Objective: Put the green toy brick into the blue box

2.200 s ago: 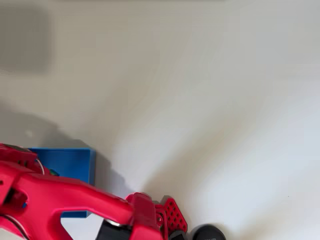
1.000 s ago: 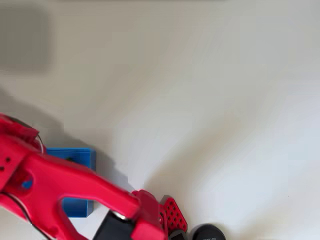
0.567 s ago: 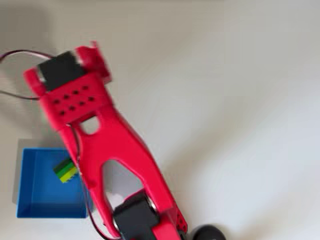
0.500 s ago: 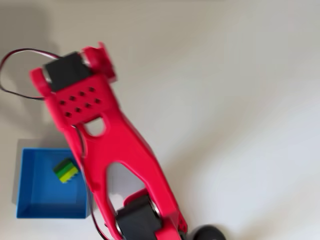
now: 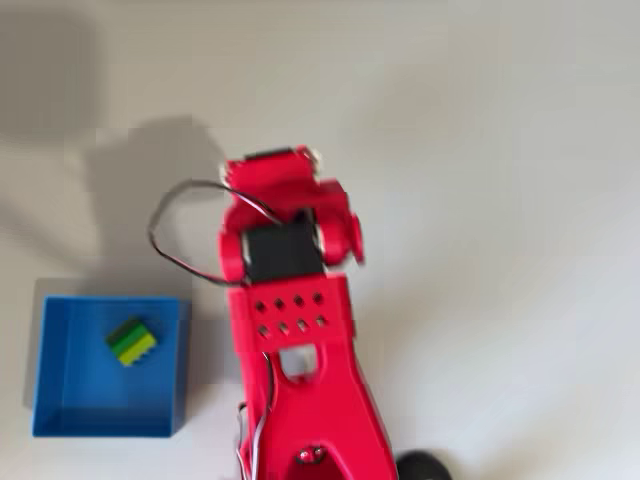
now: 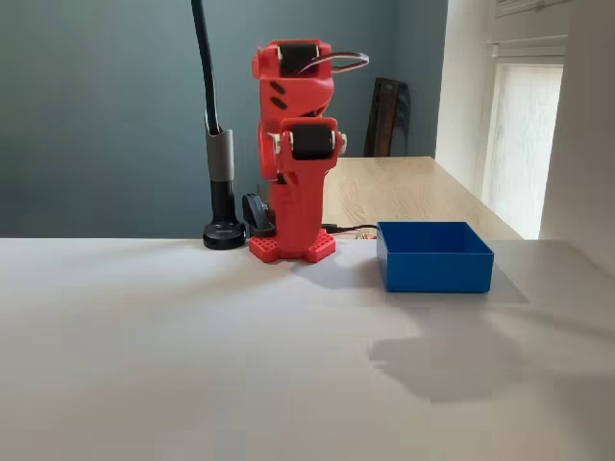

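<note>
I am seeing the red arm [image 6: 293, 154] folding upright over its base [image 6: 291, 248] in the fixed view, with its upper links stacking vertically at the far side of the table. In the overhead view, the arm [image 5: 295, 330] is running from the near edge toward the middle, with a cable looping off its left side. The gripper's fingers are tucking out of sight, so their spacing cannot be read.
</note>
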Robot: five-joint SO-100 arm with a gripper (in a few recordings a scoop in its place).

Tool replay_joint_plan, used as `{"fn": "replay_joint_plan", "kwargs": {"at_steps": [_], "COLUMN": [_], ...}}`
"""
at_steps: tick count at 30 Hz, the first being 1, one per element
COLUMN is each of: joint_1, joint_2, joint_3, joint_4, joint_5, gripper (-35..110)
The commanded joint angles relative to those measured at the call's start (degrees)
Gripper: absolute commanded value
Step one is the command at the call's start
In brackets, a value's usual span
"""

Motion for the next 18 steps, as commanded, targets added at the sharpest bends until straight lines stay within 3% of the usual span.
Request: {"fn": "replay_joint_plan", "kwargs": {"at_steps": [1, 18], "joint_1": [2.46, 4.22], "joint_2": [10.63, 38.32], "joint_3": [9.49, 43.15], "joint_4": [-4.48, -10.99], "joint_5": [-1.41, 0.09], "gripper": [0, 0]}}
